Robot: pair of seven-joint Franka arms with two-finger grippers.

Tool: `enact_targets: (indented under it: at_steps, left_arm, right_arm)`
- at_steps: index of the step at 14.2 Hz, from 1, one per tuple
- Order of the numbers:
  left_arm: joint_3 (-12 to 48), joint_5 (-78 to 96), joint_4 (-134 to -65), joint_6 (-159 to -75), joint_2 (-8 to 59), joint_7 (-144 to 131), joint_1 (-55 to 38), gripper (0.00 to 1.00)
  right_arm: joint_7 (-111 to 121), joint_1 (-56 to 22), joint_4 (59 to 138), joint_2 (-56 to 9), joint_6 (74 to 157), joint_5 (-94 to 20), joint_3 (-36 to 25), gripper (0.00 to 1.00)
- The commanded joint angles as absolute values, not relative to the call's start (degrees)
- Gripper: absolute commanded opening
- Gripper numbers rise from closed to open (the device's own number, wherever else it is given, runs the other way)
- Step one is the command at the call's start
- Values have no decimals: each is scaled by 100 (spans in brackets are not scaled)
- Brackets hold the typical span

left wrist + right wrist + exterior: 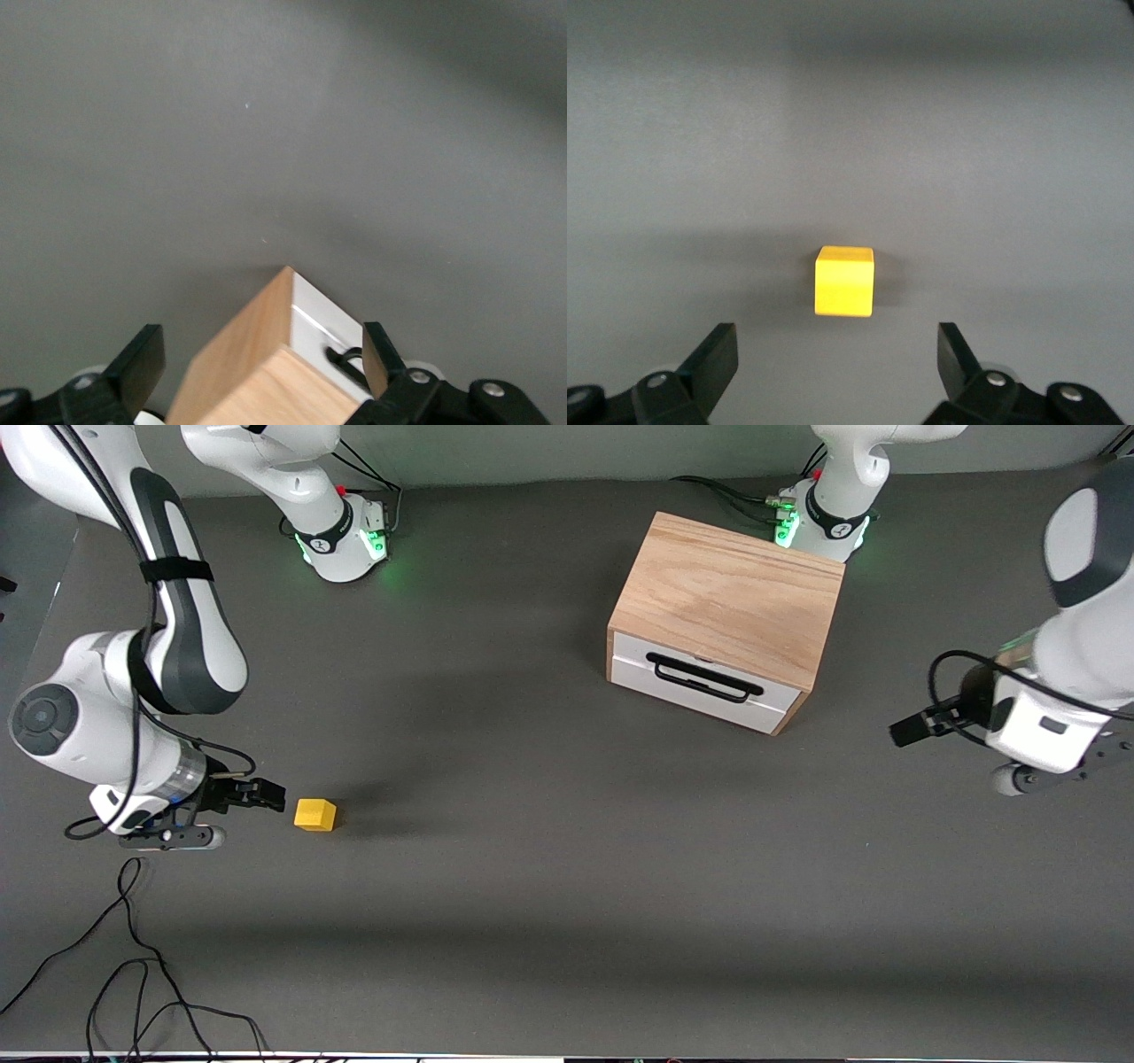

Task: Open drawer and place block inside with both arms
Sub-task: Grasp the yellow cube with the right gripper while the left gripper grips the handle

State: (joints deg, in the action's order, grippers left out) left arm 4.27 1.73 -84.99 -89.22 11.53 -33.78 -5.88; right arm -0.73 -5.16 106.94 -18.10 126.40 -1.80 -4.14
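Dark grey table point(549, 868), matte and mostly bare, with loose black cables point(133, 965) trailing at the near edge toward the right arm's end

Drawer point(704, 682) fully shut in its light-wood box point(726, 598), white front and black wire handle point(704, 677) facing the front camera at a slight angle. Block point(315, 814) small, yellow, resting flat on the table, well apart from the box, toward the right arm's end

Right gripper point(266, 794) well above the table and just short of the block, fingers spread wide, nothing held; in the right wrist view, block point(844, 281) centred ahead of the gap, not yet between the fingers point(709, 363). Left gripper point(912, 726) up in the air off the box's end toward the left arm, fingers apart and empty; in the left wrist view, a box corner point(257, 354) and a bit of the handle point(345, 361) ahead between the fingertips

Likely trouble from here:
- Block shoved along the table rather than straddled, if the right gripper advances off-centre or too low
- Thin handle missed, or a finger jammed against the white panel, given the skewed front
- Whole box dragged instead of the drawer sliding, if nothing braces it
- Block carried over too soon, arriving at a closed drawer or crossing the left arm's path
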Motion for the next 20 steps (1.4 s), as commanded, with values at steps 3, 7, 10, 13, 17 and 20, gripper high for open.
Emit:
enact_targets:
  at_steps: [3, 7, 10, 13, 17, 20]
  left_arm:
    - [413, 211, -8394, -8947, 1554, -5919, -1554, 99]
    - [422, 202, -8385, -9561, 2047, -7783, -2160, 99]
    - [422, 254, -8420, -9729, 2416, -8436, -2407, 99]
    - [422, 316, -8761, -9642, 2461, -8683, -2566, 99]
    - [422, 421, -9245, -9562, 2399, -8911, -2645, 99]
    - [422, 422, -9606, -9703, 2408, -9096, -2830, 99]
  right_arm:
    - [-9, -492, 10994, -2240, 13708, -114, -396, 100]
    - [-9, -483, 11232, -2460, 14229, -114, -396, 100]
    - [-9, -492, 11416, -2592, 14518, -114, -396, 100]
    - [-9, -501, 11584, -2777, 14914, -114, -396, 100]
    - [-9, -553, 11698, -2883, 15100, -114, -387, 100]
    - [-9, -571, 11742, -2892, 15117, -114, -387, 100]
